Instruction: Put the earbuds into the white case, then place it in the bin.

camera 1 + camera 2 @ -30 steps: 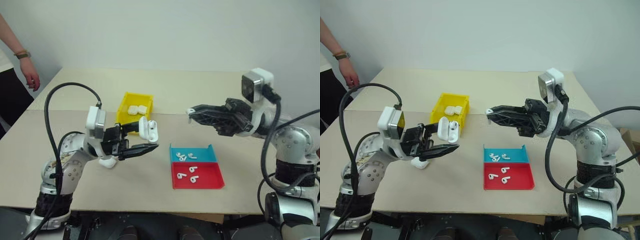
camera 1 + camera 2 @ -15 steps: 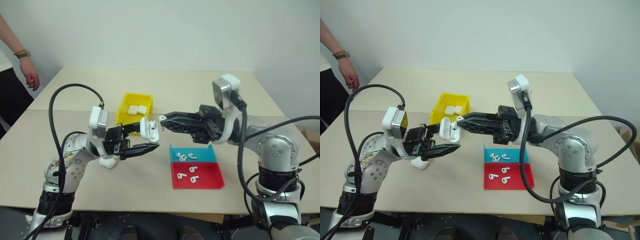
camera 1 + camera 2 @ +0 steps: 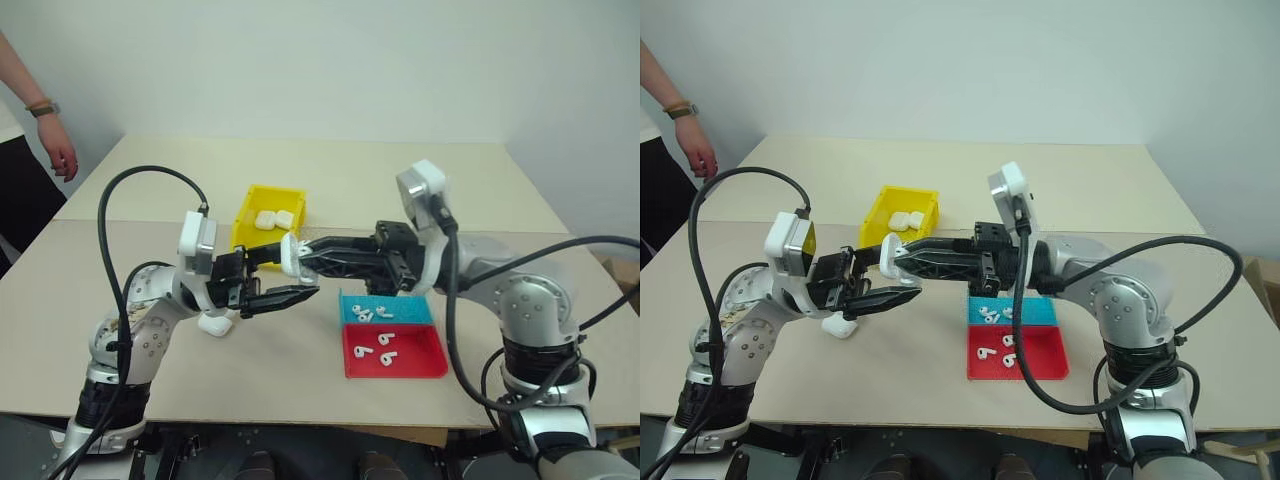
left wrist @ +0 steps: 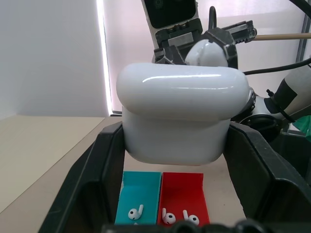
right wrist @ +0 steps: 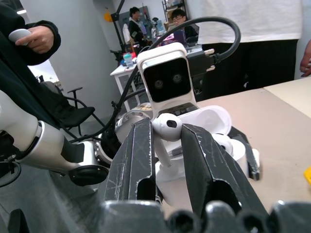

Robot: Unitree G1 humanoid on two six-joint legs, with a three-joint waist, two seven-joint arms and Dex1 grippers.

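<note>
While clamped, glossy white case [image 4: 177,116] gapes open (earbud [image 5: 166,127] above).

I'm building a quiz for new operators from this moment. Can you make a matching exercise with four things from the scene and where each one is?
Things:
1. white case with its lid open
2. earbud
3. yellow bin
4. red tray

Places:
A. pinched between the fingers of the right tool
B. on the table, next to the teal tray, with loose earbuds in it
C. clamped in the left tool
D. on the table behind the left tool, with white cases inside

Pairs: 1-C, 2-A, 3-D, 4-B
</note>
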